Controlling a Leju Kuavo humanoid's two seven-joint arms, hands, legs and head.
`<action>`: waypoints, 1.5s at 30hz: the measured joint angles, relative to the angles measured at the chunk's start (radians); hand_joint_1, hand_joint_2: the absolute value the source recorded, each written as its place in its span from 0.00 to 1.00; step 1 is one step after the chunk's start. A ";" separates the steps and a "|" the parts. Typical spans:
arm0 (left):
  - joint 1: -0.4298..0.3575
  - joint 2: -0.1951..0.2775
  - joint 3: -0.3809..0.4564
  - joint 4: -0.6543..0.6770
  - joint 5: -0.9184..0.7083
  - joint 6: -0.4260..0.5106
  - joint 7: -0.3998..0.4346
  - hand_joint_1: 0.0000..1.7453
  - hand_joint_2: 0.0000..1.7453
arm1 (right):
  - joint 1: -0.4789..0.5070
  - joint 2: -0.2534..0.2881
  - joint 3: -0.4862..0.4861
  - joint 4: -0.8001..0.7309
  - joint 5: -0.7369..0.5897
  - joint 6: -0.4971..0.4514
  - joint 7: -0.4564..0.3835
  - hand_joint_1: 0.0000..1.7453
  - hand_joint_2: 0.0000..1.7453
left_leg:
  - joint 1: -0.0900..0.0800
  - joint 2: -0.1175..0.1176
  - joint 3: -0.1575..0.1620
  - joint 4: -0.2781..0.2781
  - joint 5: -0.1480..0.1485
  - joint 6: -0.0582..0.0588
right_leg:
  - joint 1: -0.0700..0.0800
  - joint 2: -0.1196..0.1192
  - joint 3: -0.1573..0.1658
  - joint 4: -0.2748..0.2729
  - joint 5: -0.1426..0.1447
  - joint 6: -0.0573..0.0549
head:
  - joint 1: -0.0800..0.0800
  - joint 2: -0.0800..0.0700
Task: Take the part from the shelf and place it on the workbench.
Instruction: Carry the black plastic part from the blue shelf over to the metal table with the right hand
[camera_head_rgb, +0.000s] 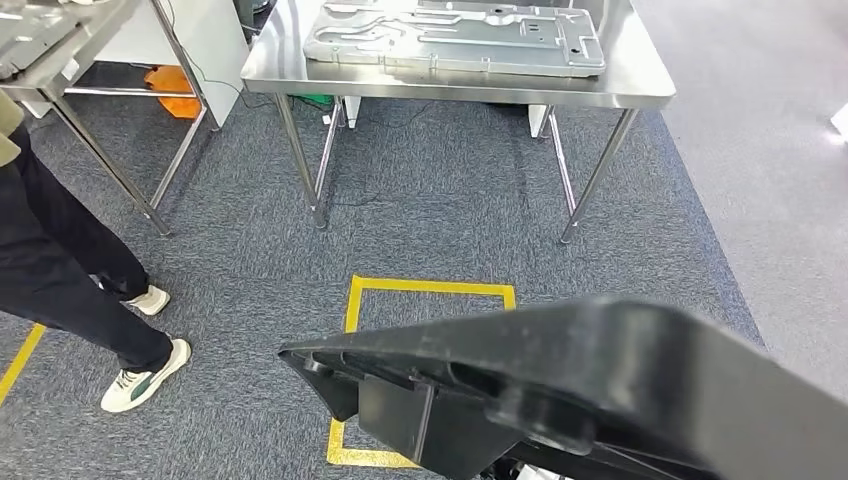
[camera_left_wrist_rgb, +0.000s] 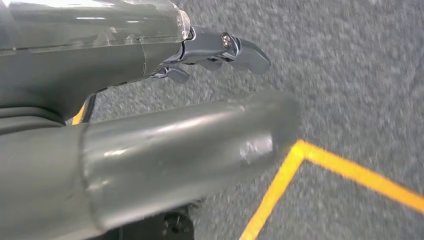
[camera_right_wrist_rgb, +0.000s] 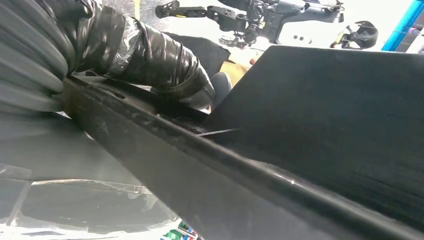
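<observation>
Midway through the carry: large black moulded plastic part (camera_head_rgb: 600, 390) gripped along its edge by right hand (camera_right_wrist_rgb: 150, 60), low in front, well short of stainless steel workbench (camera_head_rgb: 640, 85). Left hand (camera_left_wrist_rgb: 215, 50) empty, fingers loosely apart. Next: step forward, lift, set down.

Steel desk (camera_head_rgb: 640, 85) ahead, stamped metal panel (camera_head_rgb: 455, 38) flat on top. Second desk (camera_head_rgb: 75, 50) to its left. Grey carpet floor (camera_head_rgb: 440, 220), yellow tape square (camera_head_rgb: 430, 290) on it.
</observation>
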 joint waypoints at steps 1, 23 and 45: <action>0.000 0.000 0.000 0.000 0.000 -0.001 0.000 0.00 0.00 | 0.000 0.000 0.000 0.000 0.000 -0.001 0.000 1.00 1.00 | 0.003 0.001 0.005 -0.004 -0.001 0.006 | -0.001 -0.003 -0.014 0.032 -0.017 0.005 | 0.000 0.000; 0.003 0.001 0.004 -0.001 -0.009 -0.014 -0.010 0.00 0.00 | 0.012 -0.001 0.000 0.003 0.001 -0.012 -0.006 1.00 1.00 | -0.001 0.007 -0.118 0.189 -0.019 -0.029 | -0.002 -0.004 0.081 -0.032 -0.037 -0.038 | 0.000 0.000; -0.005 0.001 0.008 -0.002 -0.009 -0.014 -0.015 0.00 0.00 | 0.010 -0.001 0.000 0.004 0.003 -0.013 -0.007 1.00 1.00 | 0.008 -0.007 0.243 -0.045 -0.115 -0.038 | -0.014 -0.018 -0.081 0.004 0.092 -0.009 | 0.000 0.000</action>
